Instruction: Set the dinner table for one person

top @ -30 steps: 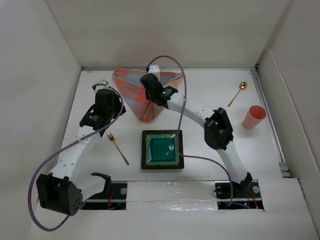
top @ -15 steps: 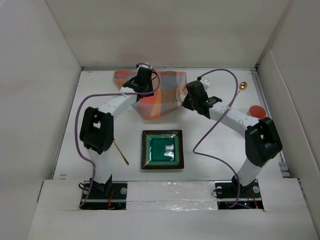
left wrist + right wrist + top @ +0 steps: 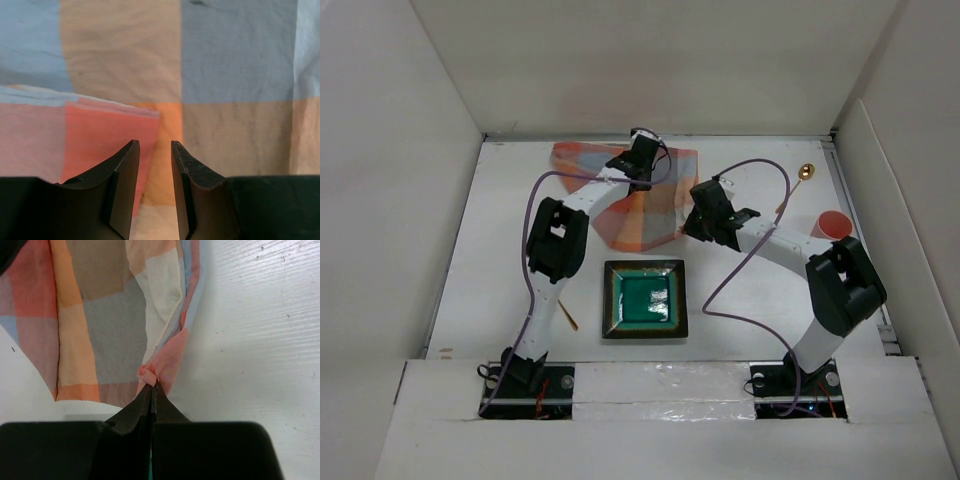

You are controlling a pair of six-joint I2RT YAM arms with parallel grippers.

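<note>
An orange-and-grey checked cloth (image 3: 640, 215) lies partly spread at the back middle of the white dinner table (image 3: 500, 250). My right gripper (image 3: 687, 222) is shut on a bunched pink edge of the cloth (image 3: 159, 371), low over the table; its jaws (image 3: 152, 385) meet on the fabric. My left gripper (image 3: 645, 158) hovers over the cloth's far part. Its jaws (image 3: 152, 144) stand a little apart with nothing between them, and the cloth (image 3: 235, 60) fills the view beneath. A square green plate (image 3: 644, 298) sits in front of the cloth.
A gold fork (image 3: 567, 317) lies left of the plate, half hidden by my left arm. A gold spoon (image 3: 803, 174) lies at the back right. A pink cup (image 3: 832, 222) stands near the right edge, behind my right arm. White walls enclose the table.
My left arm swung from the left side over to the cloth's far part. My right gripper moved right, pulling the cloth's edge, and the cloth has spread wider.
</note>
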